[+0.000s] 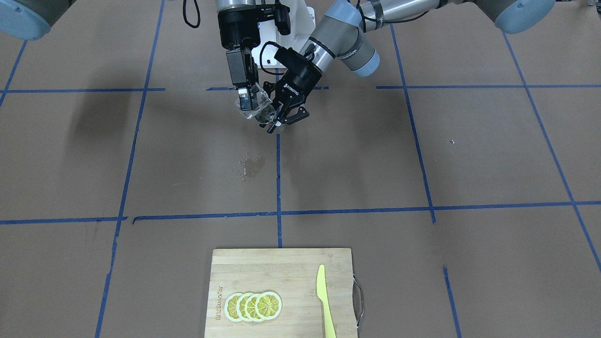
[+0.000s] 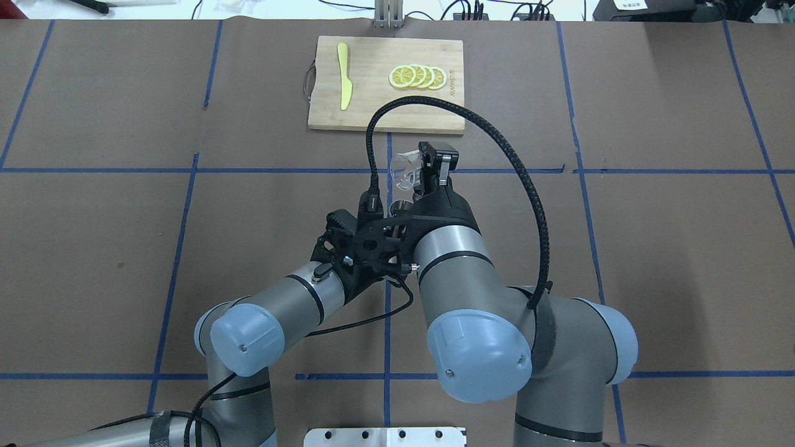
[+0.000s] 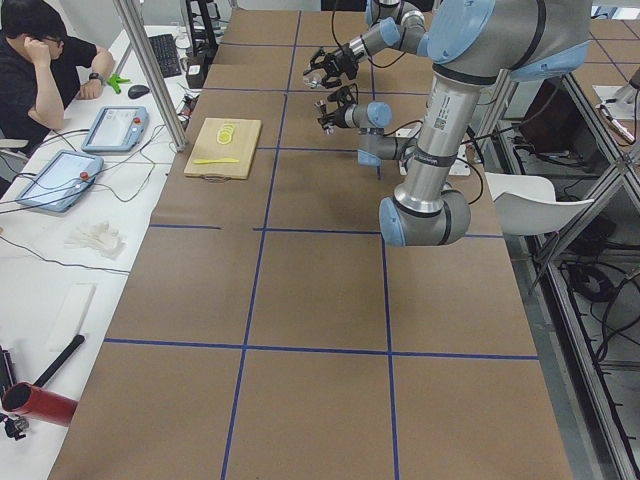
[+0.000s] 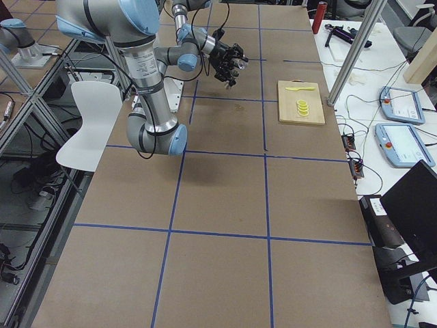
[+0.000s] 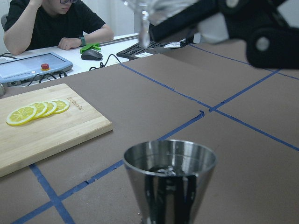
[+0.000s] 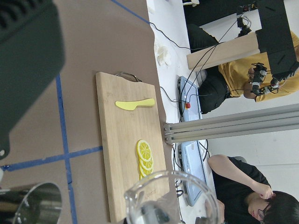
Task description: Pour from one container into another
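The clear glass cup (image 1: 257,109) hangs above the table centre, tipped lip-down, with my right gripper (image 1: 246,101) shut on it. Just below its lip is the steel jigger (image 1: 268,118), upright, with my left gripper (image 1: 281,119) shut on its lower cone. In the overhead view the cup (image 2: 404,171) shows ahead of the right gripper (image 2: 428,177); the left gripper is only partly hidden under the right arm. The left wrist view has the jigger (image 5: 170,182) close up, a little liquid in it, and the cup's lip (image 5: 142,23) above. The right wrist view shows the cup rim (image 6: 170,198) over the jigger (image 6: 35,203).
A wooden cutting board (image 1: 281,267) lies at the table's far edge with lemon slices (image 1: 253,306) and a yellow knife (image 1: 324,300). A wet stain (image 1: 249,166) marks the paper below the grippers. A seated person (image 3: 40,60) is beyond the table.
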`<state>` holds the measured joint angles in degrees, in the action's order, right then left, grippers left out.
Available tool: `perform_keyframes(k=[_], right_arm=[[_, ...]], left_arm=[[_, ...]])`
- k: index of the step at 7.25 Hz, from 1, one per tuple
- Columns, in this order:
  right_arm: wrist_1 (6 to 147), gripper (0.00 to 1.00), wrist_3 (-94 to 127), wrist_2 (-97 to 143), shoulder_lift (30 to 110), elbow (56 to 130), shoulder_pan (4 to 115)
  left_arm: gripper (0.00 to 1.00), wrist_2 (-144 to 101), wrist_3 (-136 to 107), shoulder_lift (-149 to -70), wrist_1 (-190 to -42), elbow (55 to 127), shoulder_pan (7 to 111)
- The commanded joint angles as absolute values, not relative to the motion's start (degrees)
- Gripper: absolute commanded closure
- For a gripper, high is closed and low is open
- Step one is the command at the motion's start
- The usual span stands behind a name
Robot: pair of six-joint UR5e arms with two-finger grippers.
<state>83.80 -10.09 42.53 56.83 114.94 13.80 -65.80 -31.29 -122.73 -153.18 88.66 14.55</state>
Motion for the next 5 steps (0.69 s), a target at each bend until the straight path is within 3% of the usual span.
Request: perform_keyframes(k=[1, 5], right_arm=[[79.91, 1.00, -6.34, 43.67, 56.78, 114.96, 15.37], [79.72, 1.00, 17.85, 50.08, 60.53, 116.62, 21.78]], left_arm=[[1.00, -65.83, -31.29, -122.70, -153.19, 88.94, 14.59], [1.00, -65.83, -31.46, -122.70, -153.54, 89.65, 15.55]])
